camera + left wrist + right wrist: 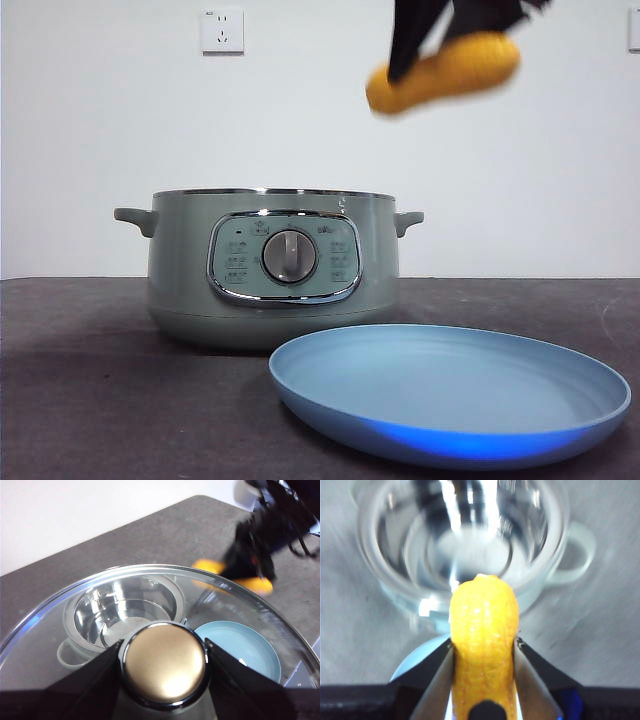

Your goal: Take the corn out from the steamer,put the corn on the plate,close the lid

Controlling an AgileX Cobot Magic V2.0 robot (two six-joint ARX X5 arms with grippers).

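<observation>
While the steamer [272, 275] stands uncovered on the dark tabletop [80, 390], the right gripper [484, 652] is pinching the corn [445, 70] between its two black jaws and holds it in the air, well above the pot's rim and toward its right handle. The cob is tilted, its lower rounded end pointing toward the pot side. In the right wrist view the jaws press against both flanks of the cob, with the open, shiny pot interior beyond it. The left gripper [164, 664] is clamped on the knob of the lid [100, 595], one jaw against each side, and holds the lid aloft; through its clear dome the empty steel bowl of the steamer and the plate [239, 647] are visible below. The plate [450, 392] lies flat near the front edge of the tabletop, just beside the steamer's base, with nothing on it.
</observation>
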